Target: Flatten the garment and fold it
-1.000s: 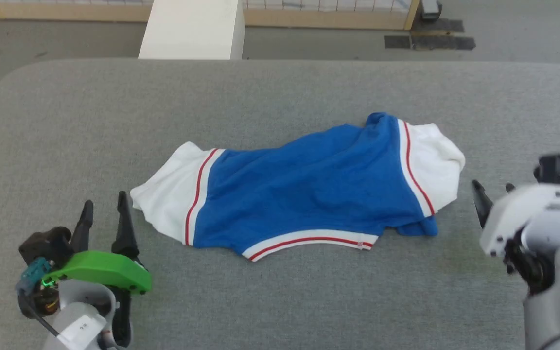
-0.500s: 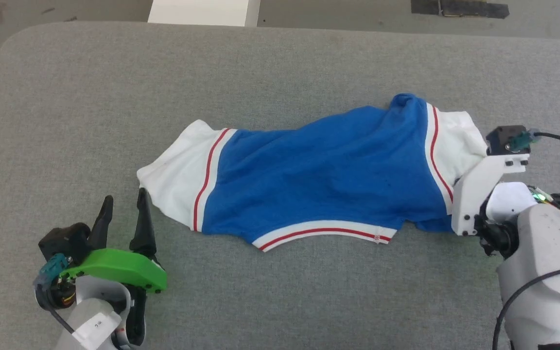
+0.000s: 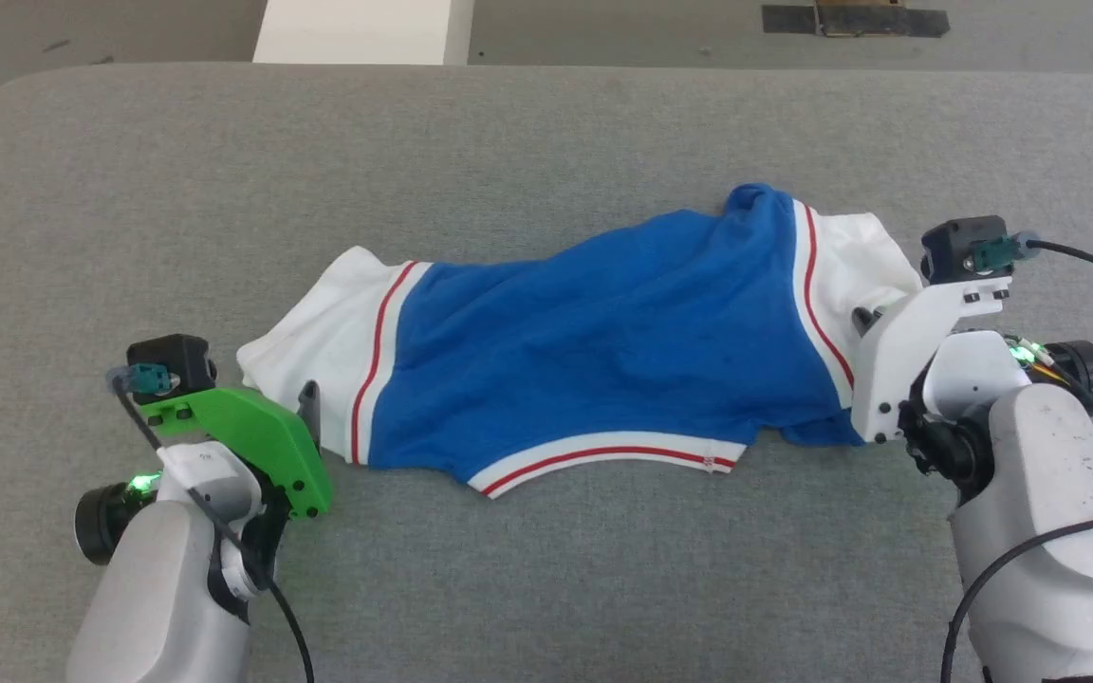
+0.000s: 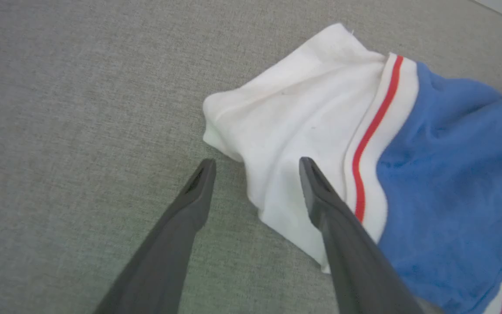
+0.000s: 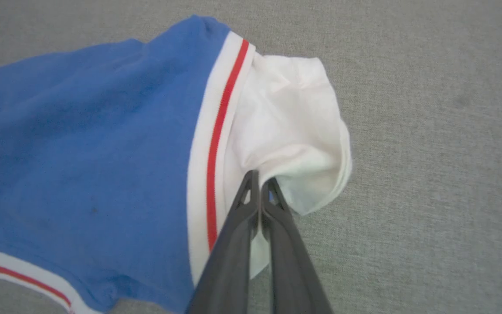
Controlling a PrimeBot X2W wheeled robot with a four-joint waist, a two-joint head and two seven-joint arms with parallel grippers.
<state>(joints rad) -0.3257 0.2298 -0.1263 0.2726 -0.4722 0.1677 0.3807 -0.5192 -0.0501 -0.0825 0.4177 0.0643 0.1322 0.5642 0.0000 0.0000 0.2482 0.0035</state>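
At the right tool (image 5: 260, 179) lies the garment (image 5: 94, 131), sleeve pinched.

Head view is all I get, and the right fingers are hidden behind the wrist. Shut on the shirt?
Observer: Yes, the right gripper is shut, pinching the shirt by its white sleeve.
Operator: Left one?
Observer: The left gripper is open and straddles the other sleeve at its edge: one finger over the cloth, one over the bare mat.
Operator: Is the pinched cloth flat?
Observer: No, it bunches into folds at the right fingertips.
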